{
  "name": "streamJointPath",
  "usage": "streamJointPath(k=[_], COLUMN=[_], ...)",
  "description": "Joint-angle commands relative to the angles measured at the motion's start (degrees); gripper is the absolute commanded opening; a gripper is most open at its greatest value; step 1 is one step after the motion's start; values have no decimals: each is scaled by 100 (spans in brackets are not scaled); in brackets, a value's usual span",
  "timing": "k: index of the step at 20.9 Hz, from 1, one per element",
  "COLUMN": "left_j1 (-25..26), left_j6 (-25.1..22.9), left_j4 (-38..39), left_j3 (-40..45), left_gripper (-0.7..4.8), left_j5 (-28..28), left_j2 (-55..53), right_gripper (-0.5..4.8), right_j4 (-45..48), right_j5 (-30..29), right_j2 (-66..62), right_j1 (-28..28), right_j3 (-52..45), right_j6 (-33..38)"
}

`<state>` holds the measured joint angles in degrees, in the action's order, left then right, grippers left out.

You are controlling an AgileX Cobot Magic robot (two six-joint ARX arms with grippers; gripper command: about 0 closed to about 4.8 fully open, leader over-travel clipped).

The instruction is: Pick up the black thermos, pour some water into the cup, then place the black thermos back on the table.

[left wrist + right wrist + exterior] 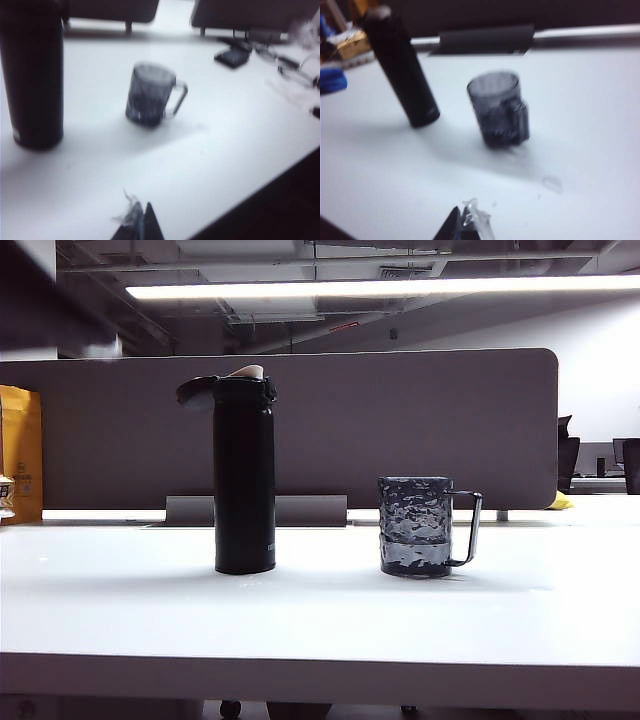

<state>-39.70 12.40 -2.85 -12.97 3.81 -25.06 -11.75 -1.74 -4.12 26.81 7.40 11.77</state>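
Nearest each wrist camera, the left gripper and right gripper are sitting with jaws closed, empty, well apart from both objects. Further out, the black thermos is standing upright on the table, lid flipped open, near the cup — a careless sweep risks tipping it and spilling water.
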Motion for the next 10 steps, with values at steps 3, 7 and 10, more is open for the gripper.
streamJointPath(k=[3,7,10], left_j1=[11,11,11], left_j6=[17,31,107], left_j4=[-109,-164,-457], left_j3=[387,752,1034], left_gripper=[-6,-6,-6], left_j5=[393,391,393], left_j2=[2,2,2], right_gripper=[-6,-6,-6], right_j4=[81,87,92], right_j5=[-275,-444,-417], right_j2=[103,127,127], right_j1=[7,4,4], right_j3=[-203,-378,-527], right_j6=[24,24,22])
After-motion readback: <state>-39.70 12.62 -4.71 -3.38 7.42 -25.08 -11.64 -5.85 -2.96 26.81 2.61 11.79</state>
